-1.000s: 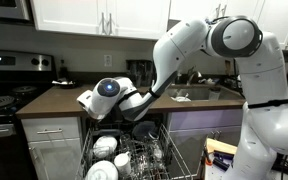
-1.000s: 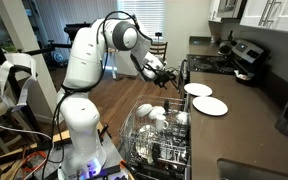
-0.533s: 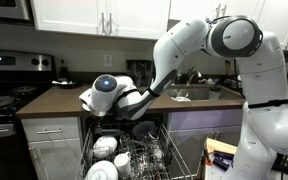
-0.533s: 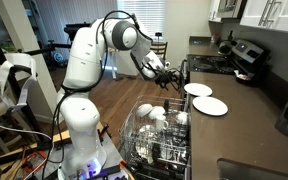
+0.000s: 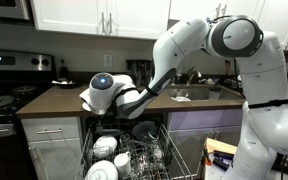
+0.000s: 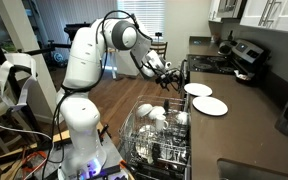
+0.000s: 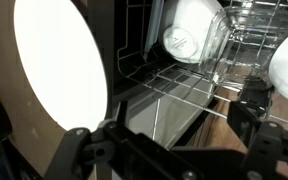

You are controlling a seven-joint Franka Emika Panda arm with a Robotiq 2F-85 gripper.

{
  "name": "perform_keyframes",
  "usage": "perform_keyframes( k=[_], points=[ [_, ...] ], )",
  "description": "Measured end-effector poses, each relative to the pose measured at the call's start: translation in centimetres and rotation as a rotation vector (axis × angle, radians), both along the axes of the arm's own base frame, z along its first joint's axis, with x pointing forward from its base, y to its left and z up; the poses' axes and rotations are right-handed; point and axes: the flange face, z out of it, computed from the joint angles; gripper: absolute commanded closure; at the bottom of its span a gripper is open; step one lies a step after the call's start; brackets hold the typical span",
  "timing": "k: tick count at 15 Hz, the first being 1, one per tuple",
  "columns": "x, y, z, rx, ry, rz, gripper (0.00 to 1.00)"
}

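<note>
My gripper (image 6: 168,76) hangs open at the counter's edge, just short of the nearer of two white plates (image 6: 198,89) (image 6: 210,105) lying flat on the dark counter. In the wrist view a plate (image 7: 59,75) fills the left side. Both dark fingers (image 7: 84,150) stand wide apart low in that view, and my gripper (image 7: 169,140) has nothing between them. To the right of it lies the pulled-out dishwasher rack (image 7: 174,85) with a white bowl (image 7: 194,30) in it. In an exterior view the wrist (image 5: 104,86) hides the jaws.
The open dishwasher's rack (image 6: 134,135) (image 5: 164,158) below the arm holds several white dishes. A stove (image 5: 4,85) (image 6: 246,57) stands at one end of the counter, a sink (image 5: 194,93) at the other. White cabinets (image 5: 94,15) hang above.
The wrist has shifted slightly toward the plates along the counter's edge. The jaws have stayed wide open and the plates have not moved.
</note>
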Motion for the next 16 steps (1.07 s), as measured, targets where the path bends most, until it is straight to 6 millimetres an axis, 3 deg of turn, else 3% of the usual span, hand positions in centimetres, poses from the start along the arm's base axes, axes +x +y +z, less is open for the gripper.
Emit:
perform_keyframes(
  k=[16],
  points=[
    [0.03,-0.63,-0.62,-0.008,0.053,-0.041,0.0]
  ],
)
